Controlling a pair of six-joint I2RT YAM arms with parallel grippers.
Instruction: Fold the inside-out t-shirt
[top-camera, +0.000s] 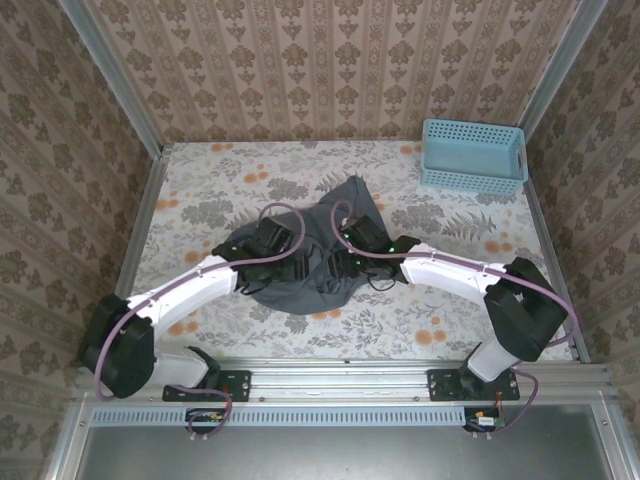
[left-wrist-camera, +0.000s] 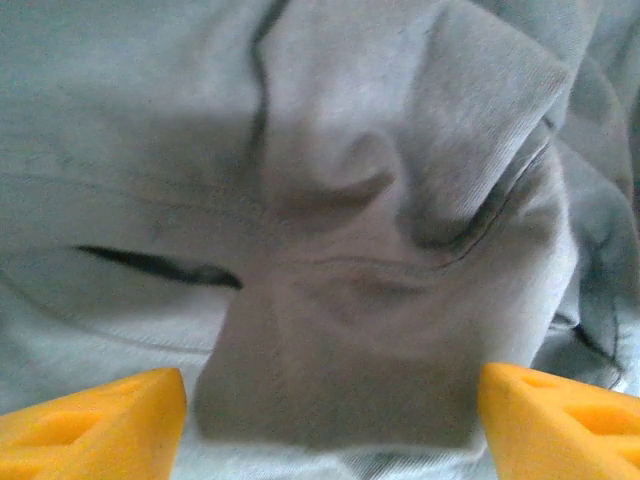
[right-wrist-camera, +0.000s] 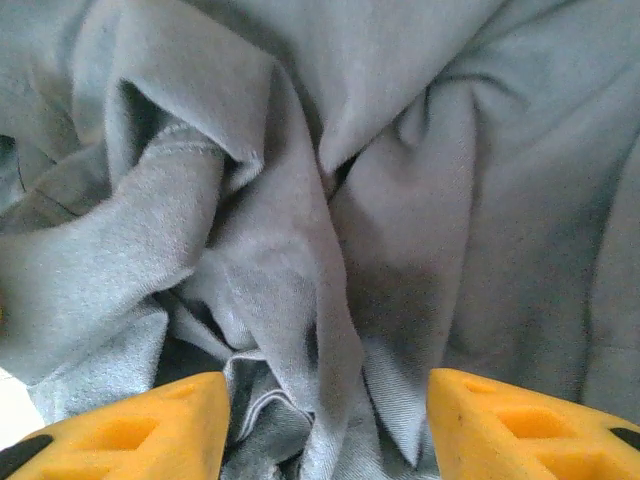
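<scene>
The inside-out t-shirt is a dark slate-grey crumpled heap in the middle of the table. Both arms reach in over it. My left gripper hangs over the heap's left half and my right gripper over its right half. In the left wrist view the orange fingers of my left gripper stand wide apart over a flat flap of the shirt, pinching nothing. In the right wrist view the gripper is open too, with bunched folds and a hem of the shirt lying loose between its fingers.
A light blue perforated basket stands at the table's back right corner. The floral tablecloth lies bare around the heap. Patterned walls close the table in on three sides, and a metal rail runs along the near edge.
</scene>
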